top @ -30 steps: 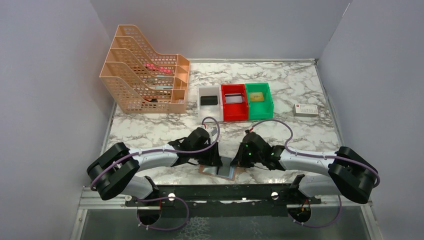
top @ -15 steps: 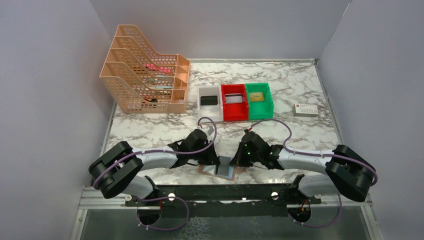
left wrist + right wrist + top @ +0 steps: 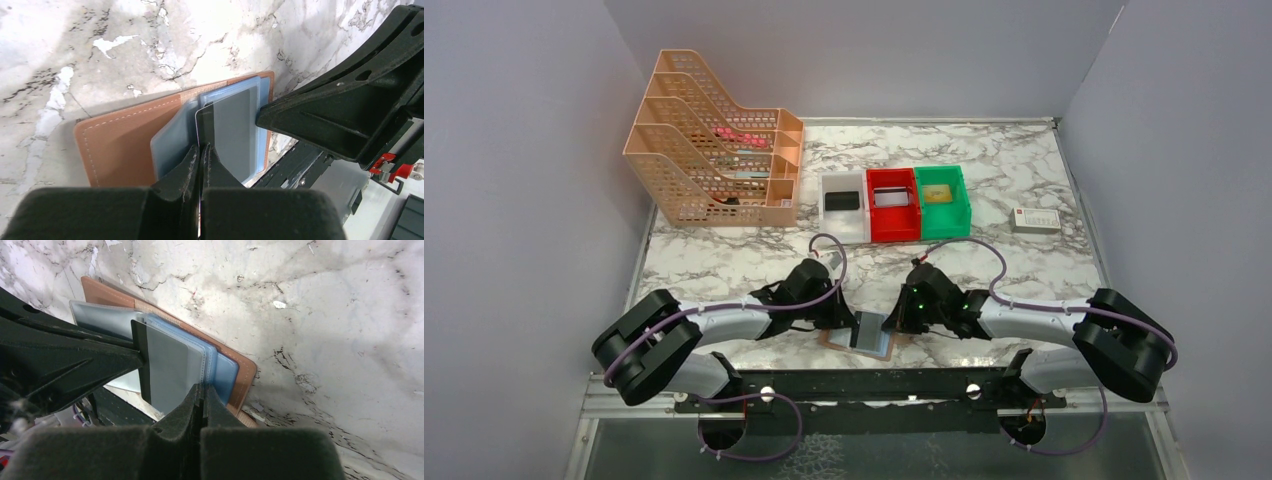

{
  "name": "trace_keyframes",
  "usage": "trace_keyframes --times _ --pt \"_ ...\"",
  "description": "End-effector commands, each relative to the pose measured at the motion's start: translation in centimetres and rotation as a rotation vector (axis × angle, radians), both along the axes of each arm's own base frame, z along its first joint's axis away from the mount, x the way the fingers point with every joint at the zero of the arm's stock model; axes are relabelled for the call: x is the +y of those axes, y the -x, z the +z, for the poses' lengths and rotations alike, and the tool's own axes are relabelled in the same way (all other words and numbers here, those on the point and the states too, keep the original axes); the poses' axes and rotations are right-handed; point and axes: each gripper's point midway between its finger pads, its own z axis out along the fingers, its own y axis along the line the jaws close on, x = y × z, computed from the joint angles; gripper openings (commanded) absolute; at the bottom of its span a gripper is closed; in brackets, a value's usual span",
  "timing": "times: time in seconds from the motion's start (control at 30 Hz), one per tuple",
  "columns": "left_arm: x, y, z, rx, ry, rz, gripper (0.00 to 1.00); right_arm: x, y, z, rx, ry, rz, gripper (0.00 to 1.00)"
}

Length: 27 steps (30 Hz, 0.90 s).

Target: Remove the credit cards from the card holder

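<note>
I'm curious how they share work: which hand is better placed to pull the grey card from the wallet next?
Left, probably. The left hand is shut on the dark edge of the card, while the right hand pinches a pale blue panel of the card holder, seemingly steadying it.

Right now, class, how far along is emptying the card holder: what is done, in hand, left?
Done: the card holder lies spread open. In hand: the left claw is shut on a dark card; the right claw pinches a pale blue panel. Left: pulling that card clear; whether more remain inside cannot be told.
</note>
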Motion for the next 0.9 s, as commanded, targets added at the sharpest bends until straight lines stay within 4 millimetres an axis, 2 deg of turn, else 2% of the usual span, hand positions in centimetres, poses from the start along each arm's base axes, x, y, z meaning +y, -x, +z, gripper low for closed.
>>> trace_keyframes --times 0.0,0.3,0.43,0.67,0.77,0.87 --pt "1.7 0.1 -1.2 0.000 -0.067 0.004 0.00 -3.3 1.2 -3.5 0.042 0.166 -0.012 0.01" --pt "2.8 -0.8 -0.7 -0.031 -0.121 0.016 0.00 -2.9 0.7 -2.7 0.023 0.165 -0.002 0.02" --pt "2.3 -0.7 0.1 -0.042 -0.079 0.002 0.00 -0.9 0.1 0.0 -0.042 0.094 0.082 0.12" --pt "1.8 -0.6 0.5 -0.037 -0.046 -0.011 0.00 0.7 -1.1 5.1 -0.162 -0.010 0.119 0.35" --pt "1.6 -0.6 0.7 -0.041 -0.039 -0.013 0.00 2.3 -0.8 6.1 -0.181 -0.094 0.171 0.37" --pt "1.4 -0.6 1.0 -0.046 -0.030 -0.020 0.00 4.5 0.5 6.1 -0.119 -0.216 0.239 0.37"
